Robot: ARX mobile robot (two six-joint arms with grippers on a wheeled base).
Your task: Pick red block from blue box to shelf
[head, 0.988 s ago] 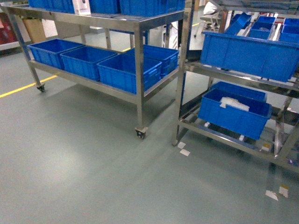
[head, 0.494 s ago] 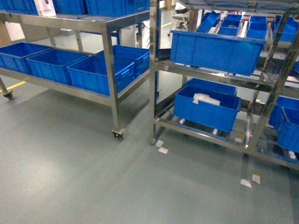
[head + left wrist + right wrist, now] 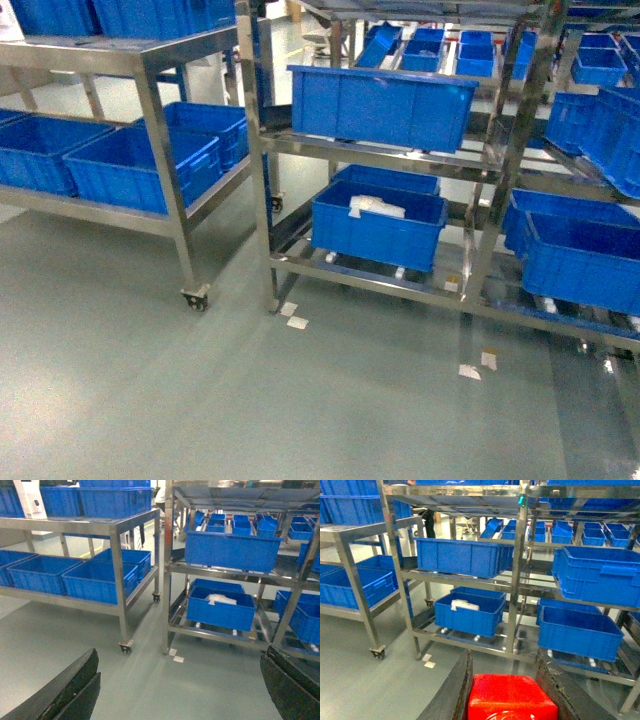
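In the right wrist view, my right gripper (image 3: 504,660) is shut on the red block (image 3: 512,697), a glossy red cube held between both dark fingers above the floor. The shelf (image 3: 520,555) stands straight ahead of it, some way off, its steel tiers loaded with dark blue crates. My left gripper (image 3: 181,652) hangs open over bare floor with nothing between its fingers, and the shelf (image 3: 168,565) is ahead on its right. The head view shows the shelf (image 3: 255,150) across the middle and right, but neither gripper. The blue box is out of view.
A wheeled steel table (image 3: 165,130) with dark blue crates stands left of the shelf. On the shelf's lower tier, a crate (image 3: 378,235) holds something white; another crate (image 3: 380,105) sits a tier up. Paper scraps (image 3: 293,318) lie on the grey floor by the shelf's foot.
The head view has swung right: the steel table has slid to the left edge and the shelf has come from the right side to the middle.
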